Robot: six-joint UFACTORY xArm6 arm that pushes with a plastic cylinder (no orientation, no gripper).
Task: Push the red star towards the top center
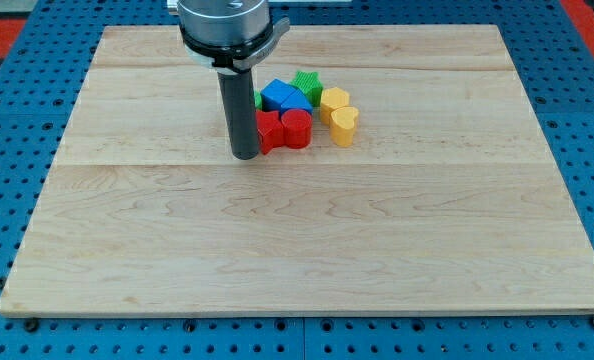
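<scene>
My tip [244,156] rests on the wooden board [307,250], just left of a tight cluster of blocks above the board's centre. It touches or nearly touches the left side of a red block [270,132], which seems to be the red star; the rod hides part of it. A second red block [297,128], a round cylinder, sits right beside it. No block is attached to the rod.
Behind the red blocks are two blue blocks [284,98], a green star [306,83] and a sliver of another green block [258,101]. Two yellow blocks [334,100] [344,125] sit at the cluster's right. Blue pegboard surrounds the board.
</scene>
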